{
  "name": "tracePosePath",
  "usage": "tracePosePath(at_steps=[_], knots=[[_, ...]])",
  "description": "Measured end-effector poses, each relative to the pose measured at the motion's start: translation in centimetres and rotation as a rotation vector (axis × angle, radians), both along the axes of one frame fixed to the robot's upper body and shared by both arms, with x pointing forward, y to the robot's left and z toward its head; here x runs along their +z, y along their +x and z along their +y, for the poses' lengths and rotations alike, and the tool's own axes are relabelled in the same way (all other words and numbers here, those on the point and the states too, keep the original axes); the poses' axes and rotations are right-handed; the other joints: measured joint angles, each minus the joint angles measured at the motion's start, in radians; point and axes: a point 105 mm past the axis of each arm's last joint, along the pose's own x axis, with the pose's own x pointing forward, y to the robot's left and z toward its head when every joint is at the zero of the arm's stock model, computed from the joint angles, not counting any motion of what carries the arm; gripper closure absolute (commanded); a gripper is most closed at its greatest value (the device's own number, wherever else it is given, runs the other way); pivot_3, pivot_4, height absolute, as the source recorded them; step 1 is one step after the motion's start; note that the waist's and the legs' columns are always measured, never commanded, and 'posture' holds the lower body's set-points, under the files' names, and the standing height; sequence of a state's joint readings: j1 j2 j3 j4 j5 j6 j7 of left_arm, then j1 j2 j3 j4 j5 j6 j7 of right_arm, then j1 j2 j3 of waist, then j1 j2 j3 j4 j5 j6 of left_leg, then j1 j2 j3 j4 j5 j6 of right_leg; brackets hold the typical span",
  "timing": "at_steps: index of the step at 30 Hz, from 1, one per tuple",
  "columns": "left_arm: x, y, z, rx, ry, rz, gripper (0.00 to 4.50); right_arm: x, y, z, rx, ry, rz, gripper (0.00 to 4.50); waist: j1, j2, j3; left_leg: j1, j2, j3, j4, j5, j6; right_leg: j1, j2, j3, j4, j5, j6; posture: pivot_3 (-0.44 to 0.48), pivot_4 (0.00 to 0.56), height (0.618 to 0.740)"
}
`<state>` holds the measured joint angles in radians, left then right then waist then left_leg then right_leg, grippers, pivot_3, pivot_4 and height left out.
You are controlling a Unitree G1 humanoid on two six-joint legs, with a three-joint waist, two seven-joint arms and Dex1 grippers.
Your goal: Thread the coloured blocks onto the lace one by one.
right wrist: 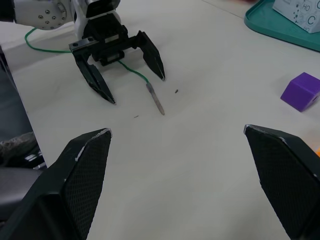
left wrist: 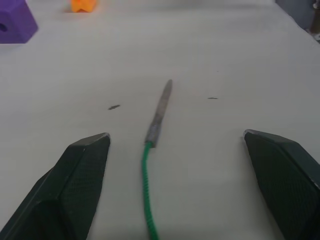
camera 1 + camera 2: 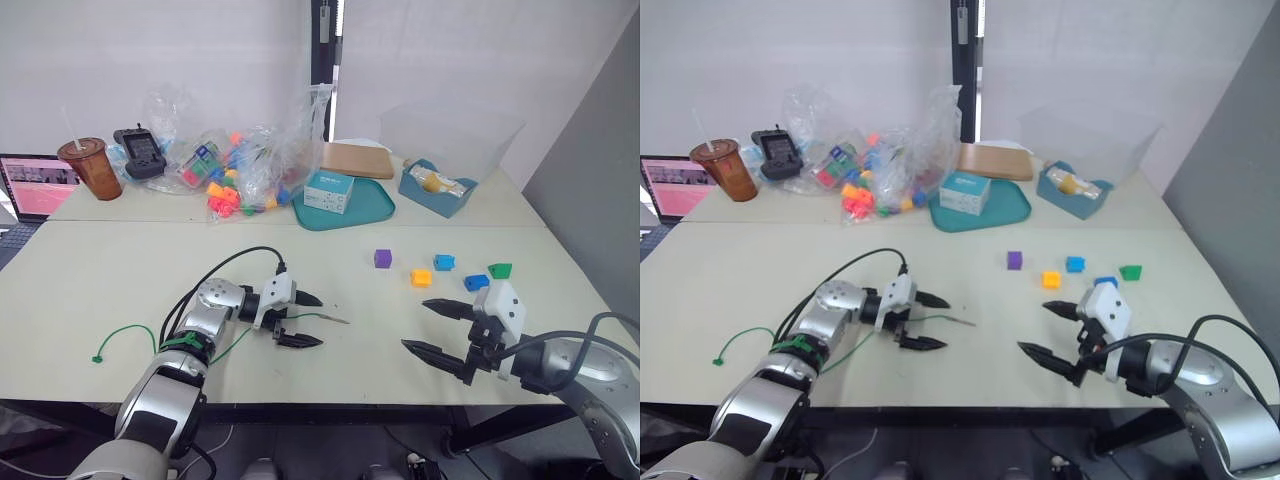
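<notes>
Green lace (image 3: pixel 232 345) flat on table (image 3: pixel 90 260), stiff tip (image 2: pixel 160 112) lying between left gripper (image 3: pixel 299 319) fingers, spread wide, not touching it. Tab end (image 3: pixel 98 358) off toward robot's left. Blocks loose, far right of table: purple (image 3: pixel 382 258), orange (image 3: pixel 421 277), two blue (image 3: pixel 444 262), green (image 3: pixel 500 270) (none threaded). Right gripper (image 3: pixel 430 327) also spread, holding nothing, near blocks. Teal tray (image 3: pixel 375 207) behind.

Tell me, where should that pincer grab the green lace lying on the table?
Probably at the stiff grey tip of the lace, just where the green cord ends. It lies flat between the open fingers of the left pincer, so coming straight down and closing across it looks best; the soft cord would flop.
</notes>
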<state>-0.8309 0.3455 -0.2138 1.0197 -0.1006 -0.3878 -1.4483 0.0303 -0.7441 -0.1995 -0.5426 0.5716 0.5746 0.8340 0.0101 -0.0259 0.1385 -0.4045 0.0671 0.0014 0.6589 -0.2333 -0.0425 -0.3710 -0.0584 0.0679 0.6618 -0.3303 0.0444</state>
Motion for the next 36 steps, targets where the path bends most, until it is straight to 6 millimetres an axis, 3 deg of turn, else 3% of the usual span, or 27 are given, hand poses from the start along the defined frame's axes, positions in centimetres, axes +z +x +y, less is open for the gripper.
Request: tracePosePath(at_steps=[2,5,16,22,28,36], knots=[[-0.1,0.1,-0.1,-0.003,0.013,0.009,0.00,-0.2,0.0,0.0,-0.009,0.006,0.005,0.03,0.000,0.000,0.000,0.000,0.000,0.000,0.001,0.000,0.000,0.000,0.000,0.000,0.001,0.000,0.000,0.000,0.150,0.740],[0.0,0.5,-0.5,0.001,0.043,0.048,0.81,-0.2,0.1,0.0,-0.027,0.011,0.002,0.00,0.002,0.000,0.000,0.000,-0.001,-0.001,0.002,0.000,0.000,0.001,0.000,0.000,0.002,0.000,0.001,0.000,0.150,0.740],[0.2,1.8,-1.2,0.027,0.136,-0.060,4.45,-0.2,0.3,-0.3,-0.062,0.019,-0.005,0.00,0.004,0.000,0.000,0.001,-0.001,-0.001,0.002,0.000,0.000,0.002,0.000,0.000,0.002,0.000,0.001,0.000,0.150,0.740],[0.2,2.0,-1.3,0.025,0.168,-0.122,4.49,-0.1,0.5,-0.4,-0.077,0.019,-0.014,0.00,0.004,0.000,0.000,0.007,-0.001,-0.001,0.002,0.000,0.000,0.008,0.000,0.000,0.002,0.000,0.002,0.000,0.150,0.740],[0.4,1.9,-1.3,0.027,0.130,-0.050,4.49,-0.4,0.7,-0.6,-0.110,0.040,-0.009,0.00,0.003,0.000,0.000,0.006,-0.001,-0.001,0.002,0.000,0.000,0.008,0.000,-0.001,0.001,0.000,0.002,0.000,0.150,0.740],[2.7,0.8,1.4,-0.015,0.123,0.040,4.49,-5.0,3.4,-6.1,-0.566,0.044,0.023,0.00,-0.006,0.001,0.000,-0.001,0.000,-0.001,0.001,0.000,0.000,-0.001,0.001,0.000,0.003,0.000,0.002,0.000,0.150,0.740]])
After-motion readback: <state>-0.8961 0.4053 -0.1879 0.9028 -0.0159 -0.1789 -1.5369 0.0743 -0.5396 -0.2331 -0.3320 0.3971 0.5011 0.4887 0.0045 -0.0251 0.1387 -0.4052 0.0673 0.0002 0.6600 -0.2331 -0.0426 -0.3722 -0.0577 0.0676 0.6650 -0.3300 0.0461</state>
